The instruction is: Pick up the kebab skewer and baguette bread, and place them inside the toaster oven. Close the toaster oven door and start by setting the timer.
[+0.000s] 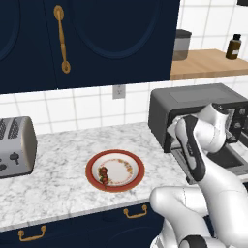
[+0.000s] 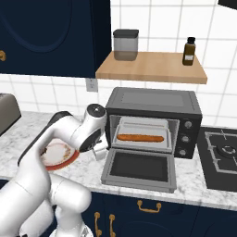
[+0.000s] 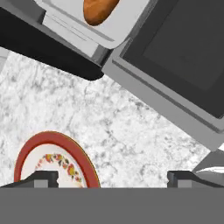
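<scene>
End effector (image 3: pixel 112 177) open; one baguette (image 2: pixel 140 138), one skewer (image 1: pixel 103 175)

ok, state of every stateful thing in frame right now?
toaster oven door: dropped fully open
baguette bread: lying inside the toaster oven
kebab skewer: still on the plate
gripper: open, empty, above the counter
upper cabinet: closed

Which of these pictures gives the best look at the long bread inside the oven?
The right base view: the whole baguette bread lies on the tray. The hand view catches one end; in the left base view the arm blocks the oven's inside.
</scene>
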